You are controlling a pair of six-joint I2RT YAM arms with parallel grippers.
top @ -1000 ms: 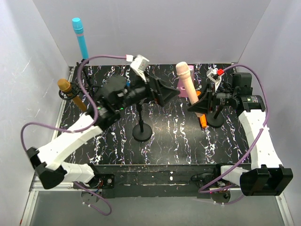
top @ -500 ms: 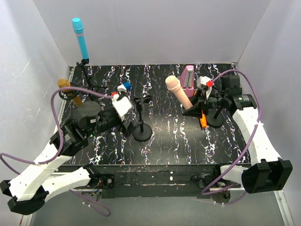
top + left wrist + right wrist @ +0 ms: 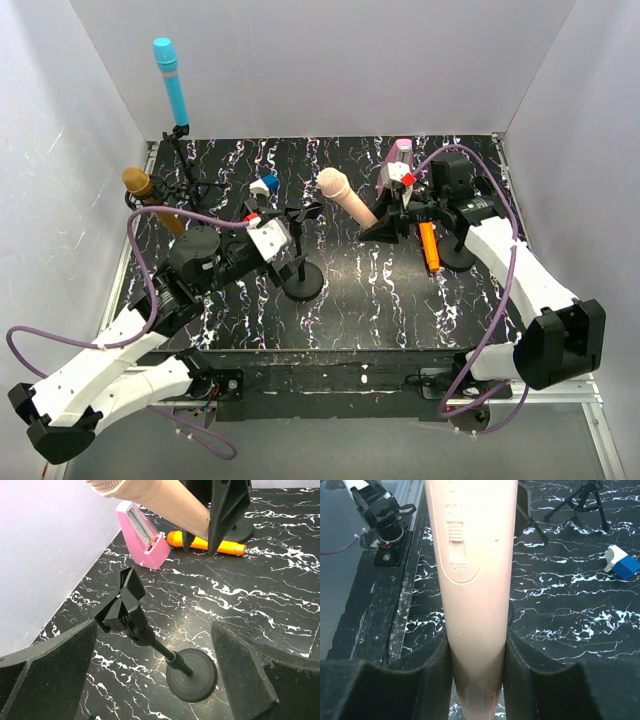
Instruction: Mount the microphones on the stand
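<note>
Pink-cream microphone (image 3: pixel 470 580) in right gripper (image 3: pixel 385 222) | ON/OFF switch (image 3: pixel 456 531): right wrist only

Black worktop (image 3: pixel 350 290) veined with white marbling. Sky-blue microphone (image 3: pixel 170 75) and gold microphone (image 3: pixel 145 195) at upper left. Pale pink-cream microphone (image 3: pixel 345 195) at centre, orange microphone (image 3: pixel 429 247) and pink block (image 3: pixel 397 160) at right.

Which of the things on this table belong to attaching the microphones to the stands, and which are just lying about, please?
Part of the job:
- cream microphone, held in the right hand
- orange microphone
- gold microphone
- blue microphone
- empty middle stand

Lying about:
- mauve block
- blue-and-white piece
</note>
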